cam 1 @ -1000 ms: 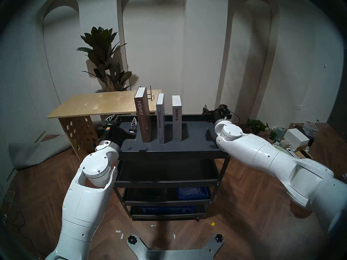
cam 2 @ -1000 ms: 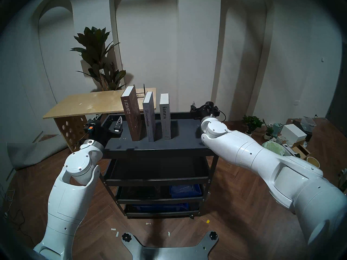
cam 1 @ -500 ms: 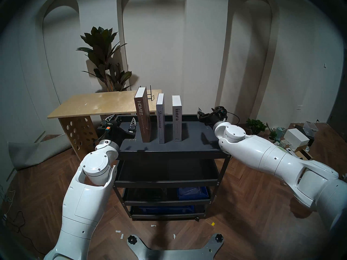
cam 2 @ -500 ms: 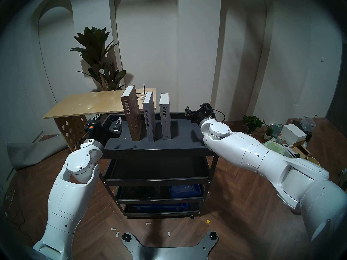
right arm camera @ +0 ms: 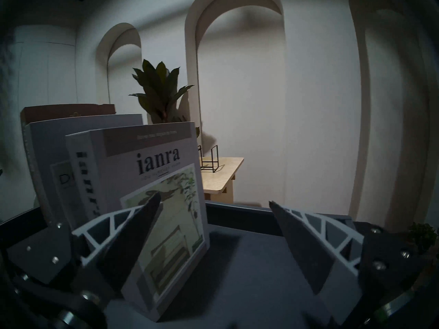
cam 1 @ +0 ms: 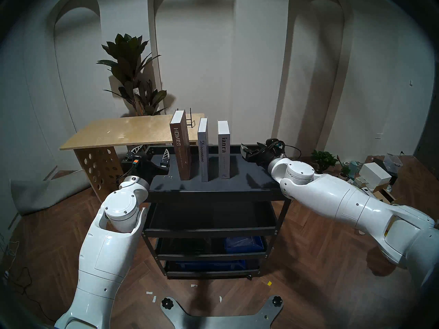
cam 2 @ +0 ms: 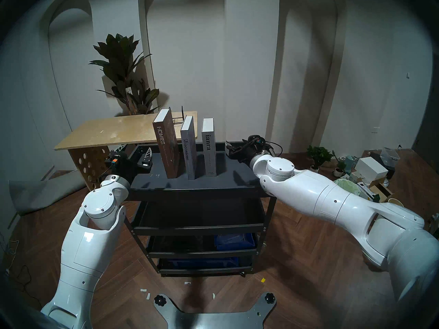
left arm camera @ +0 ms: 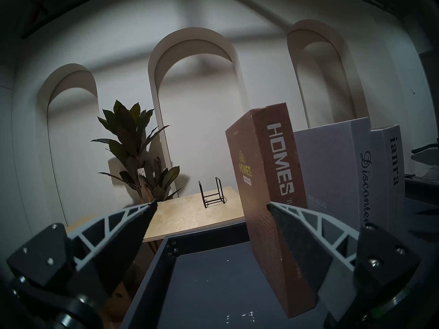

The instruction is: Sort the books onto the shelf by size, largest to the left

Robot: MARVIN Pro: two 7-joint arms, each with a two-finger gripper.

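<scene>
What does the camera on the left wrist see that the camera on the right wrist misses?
Only the left wrist view shows the HOMES book spine and cover, and the Discontent book spine. Only the right wrist view shows the ianra book front cover with its plant picture. Both show all three books, the wire rack, the wooden table and the tall plant.

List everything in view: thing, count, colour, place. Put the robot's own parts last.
Books: three, upright and apart on the cart's top tray: brown HOMES book leftmost, grey Discontent book in the middle, light grey ianra book rightmost.
Cart: one, black, centre, several tiers.
Blue bins: on the lower tiers, count unclear.
Table: one, tan wood, behind the cart on the left.
Wire rack: one, black, on the table.
Tall plant: one, dark green, behind the table.
Boxes and small plants: several, on the floor at right.
Left gripper: open, left of the HOMES book.
Right gripper: open, right of the ianra book.
</scene>
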